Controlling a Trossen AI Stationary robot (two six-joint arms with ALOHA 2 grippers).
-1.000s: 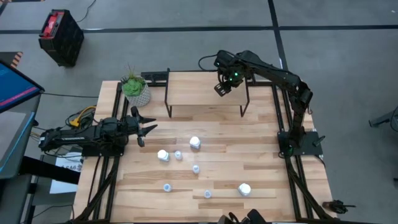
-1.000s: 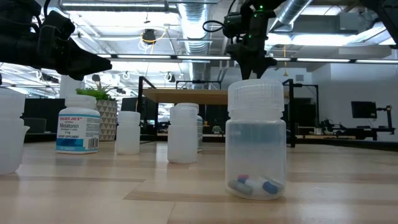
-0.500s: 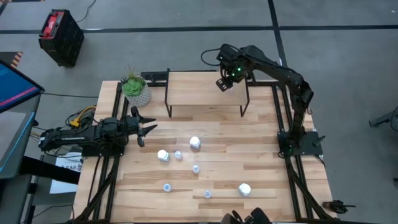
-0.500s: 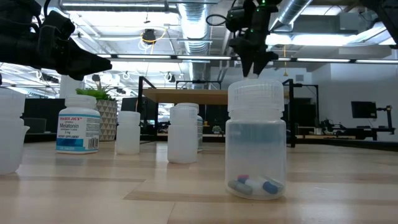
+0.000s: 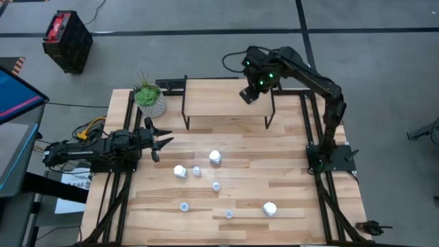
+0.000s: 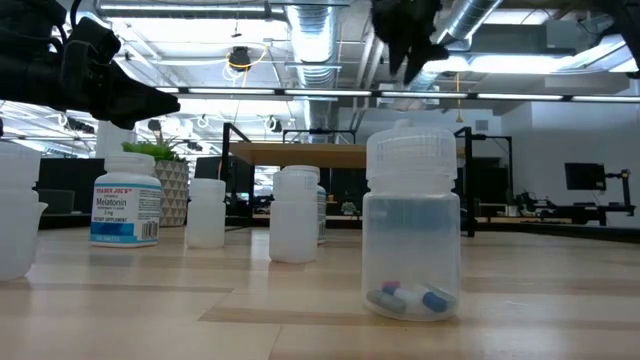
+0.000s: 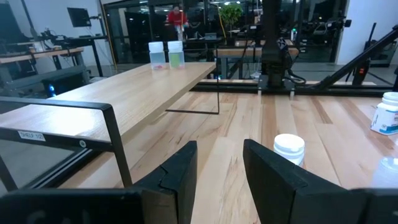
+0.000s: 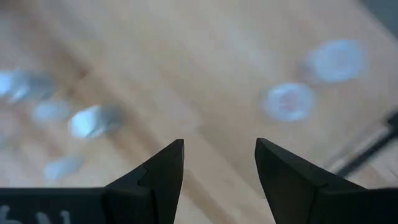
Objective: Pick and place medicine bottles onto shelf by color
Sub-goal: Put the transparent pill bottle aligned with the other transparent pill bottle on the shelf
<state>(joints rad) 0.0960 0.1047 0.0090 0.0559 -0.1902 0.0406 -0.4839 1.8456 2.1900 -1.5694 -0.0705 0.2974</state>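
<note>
The shelf (image 5: 219,96) stands at the table's far side. Two small bottles (image 7: 166,55) stand on its right end; their caps (image 8: 289,101) show blurred in the right wrist view. My right gripper (image 5: 248,94) hangs open high above that end, pointing steeply down, with nothing between its fingers (image 8: 219,155). Three white bottles (image 5: 215,157) (image 5: 180,171) (image 5: 269,208) and several small translucent ones (image 5: 216,186) stand upright on the tabletop. My left gripper (image 5: 161,140) waits level at the table's left side, open and empty (image 7: 219,168).
A potted plant (image 5: 149,99) stands at the table's far left corner beside the shelf. In the low view a clear bottle with capsules (image 6: 412,222) stands nearest, and a labelled white one (image 6: 125,198) farther left. Bare wood lies between the bottles and the shelf.
My right gripper has risen at a slant from just above the shelf's right end and tipped slightly, staying open and empty. The bottles and my left arm have kept still.
</note>
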